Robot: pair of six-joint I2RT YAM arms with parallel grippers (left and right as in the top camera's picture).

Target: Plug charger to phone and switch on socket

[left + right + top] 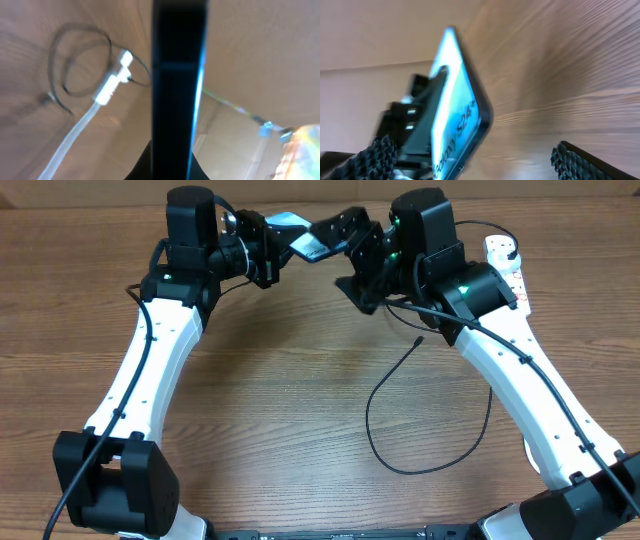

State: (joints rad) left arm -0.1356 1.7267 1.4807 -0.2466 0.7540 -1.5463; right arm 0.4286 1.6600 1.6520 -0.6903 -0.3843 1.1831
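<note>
Phone (303, 242) held off the table (280, 400), clamped in left gripper (275, 250); right gripper (340, 235) jaws wide, empty, just beside it. Charger (367, 415) loops loose on table, unplugged. Next likely: right picks up connector (418, 340), aligns to phone port

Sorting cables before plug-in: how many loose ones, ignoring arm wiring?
2. Black charger cable loops on the table centre-right; a white cord shows in the left wrist view. Others may be hidden.

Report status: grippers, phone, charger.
Left gripper shut on phone, tilted above table. Right gripper open beside it. Charger loose on table, not in phone. No obstruction seen.
</note>
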